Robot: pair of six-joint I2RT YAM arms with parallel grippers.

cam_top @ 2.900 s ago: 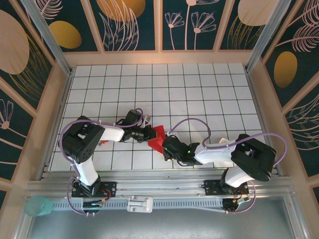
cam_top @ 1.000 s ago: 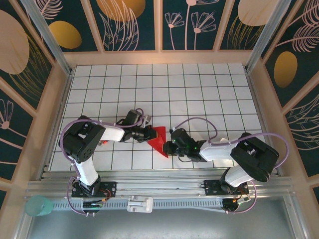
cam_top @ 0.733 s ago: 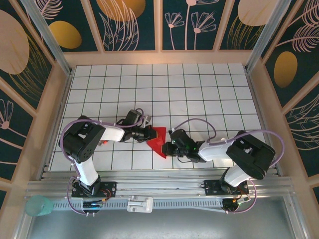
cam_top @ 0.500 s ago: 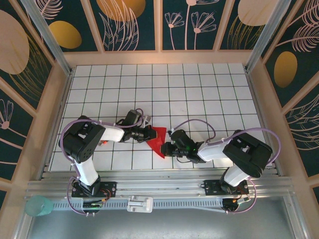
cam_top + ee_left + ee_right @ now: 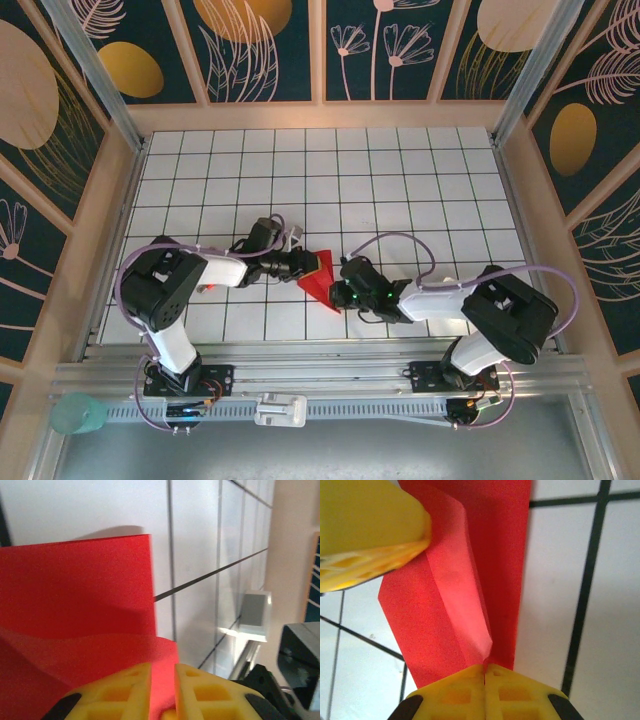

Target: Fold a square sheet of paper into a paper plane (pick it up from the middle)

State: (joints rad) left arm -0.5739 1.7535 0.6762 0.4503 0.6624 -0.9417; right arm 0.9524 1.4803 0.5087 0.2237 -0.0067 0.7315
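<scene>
Matt square sheet of paper (image 5: 470, 595) on a faintly glossy white table (image 5: 400, 190).
The paper looks smooth, its creases sharp; at its six o'clock the right gripper (image 5: 485, 669) is matt yellow latticed plastic; the rail (image 5: 350, 375) is brushed metal.

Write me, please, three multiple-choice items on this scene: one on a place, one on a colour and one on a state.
1. Where does the red paper lie?
A. far beyond both grippers
B. between the left gripper and the right gripper
C. well to the left of both grippers

2. What colour are the right gripper's fingers?
A. yellow
B. blue
C. white

3. How is the right gripper?
A. wide open
B. shut on nothing
C. shut on the red paper

Key: B, as the top view shows the paper between them; A, as the right wrist view shows yellow fingers; C, as its fingers meet on the paper's end.
</scene>
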